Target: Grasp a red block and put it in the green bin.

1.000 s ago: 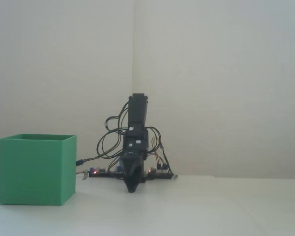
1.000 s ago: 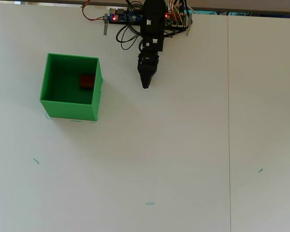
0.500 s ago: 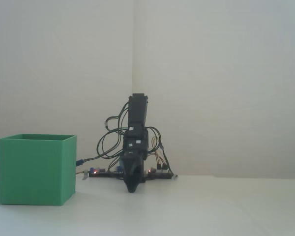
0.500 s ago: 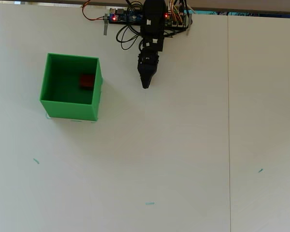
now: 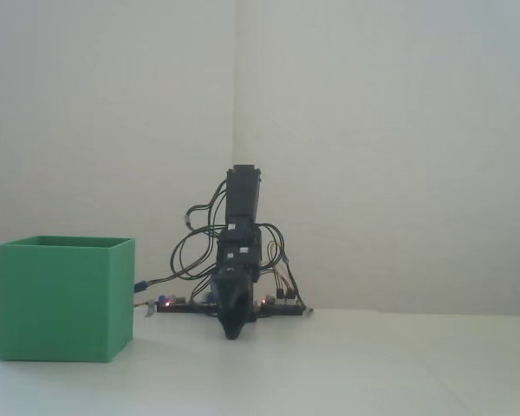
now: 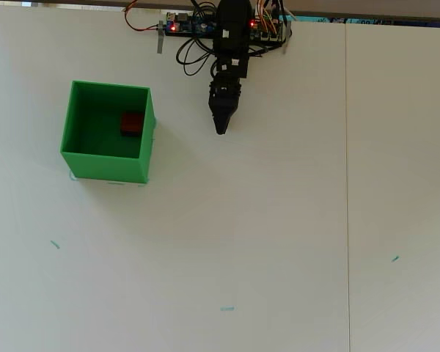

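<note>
One red block (image 6: 131, 123) lies on the floor of the green bin (image 6: 144, 150), toward its far right corner in the overhead view; hidden behind the bin wall (image 5: 61, 299) in the fixed view. Arm folded near its base, pincer (image 6: 221, 129) pointing down at the bench (image 6: 279, 220), well apart from the bin. Pincer tips come to a single point in both views, apparently clenched, holding nothing. Judgement: placing step is done, arm parked. Next move calls for nothing beyond staying clear of the bin.
</note>
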